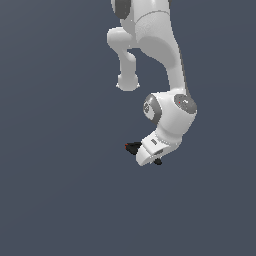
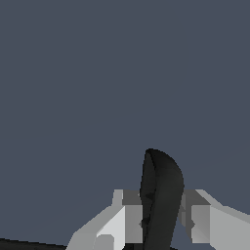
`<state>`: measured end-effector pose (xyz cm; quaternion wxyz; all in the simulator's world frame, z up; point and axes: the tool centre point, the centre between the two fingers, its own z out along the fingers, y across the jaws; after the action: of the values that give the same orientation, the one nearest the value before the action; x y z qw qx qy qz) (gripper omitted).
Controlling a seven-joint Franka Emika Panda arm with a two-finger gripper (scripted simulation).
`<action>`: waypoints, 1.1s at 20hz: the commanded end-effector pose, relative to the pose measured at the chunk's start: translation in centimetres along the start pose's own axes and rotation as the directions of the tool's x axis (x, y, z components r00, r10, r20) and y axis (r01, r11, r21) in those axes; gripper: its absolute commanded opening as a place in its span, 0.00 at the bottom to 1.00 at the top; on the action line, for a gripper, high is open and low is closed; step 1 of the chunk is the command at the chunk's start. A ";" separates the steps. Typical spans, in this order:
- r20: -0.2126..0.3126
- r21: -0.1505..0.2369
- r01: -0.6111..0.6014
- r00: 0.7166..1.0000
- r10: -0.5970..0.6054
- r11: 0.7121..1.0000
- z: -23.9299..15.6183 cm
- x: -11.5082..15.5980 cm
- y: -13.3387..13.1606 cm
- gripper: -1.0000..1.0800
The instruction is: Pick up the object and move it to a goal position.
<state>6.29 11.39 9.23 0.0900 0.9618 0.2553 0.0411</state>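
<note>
We see the arm (image 1: 165, 75) reaching down from the upper edge of the exterior view, its white links bending at a grey-capped joint above the wrist. At its lower end sits the claw (image 1: 146, 155), white and blocky, tilted toward the exterior view's left.

The object (image 1: 133, 147) is a small black item. In the exterior view it sticks out of the claw toward the exterior view's left, with a tiny red tip at its far end. Another dark bit shows just on the other side of the claw, at its lower edge; that is the other end of the object.

In the wrist view the object (image 2: 161, 200) appears edge-on as a narrow black bar with a rounded end, standing between the two grey fingers (image 2: 131, 222). Both pads press against its sides, one on each flank, so the claw (image 2: 162, 222) is pinching the object.

Behind the arm and the claw we see only a flat blue-grey background in both views. We cannot tell from either view whether the object touches any surface or hangs clear of it. No container shows in either view.
</note>
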 end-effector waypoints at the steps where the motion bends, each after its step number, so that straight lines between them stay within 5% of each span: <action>1: -0.063 -0.029 -0.009 0.998 0.007 1.000 -1.7 1.0 -0.7 0.00; 11: -0.273 -0.130 -0.055 0.962 0.018 0.990 -7.3 3.4 -3.6 0.00; 22: -0.415 -0.198 -0.101 0.910 0.010 0.975 -11.3 4.5 -6.1 0.00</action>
<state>5.91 20.12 18.67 0.1350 0.9261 0.2364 0.2611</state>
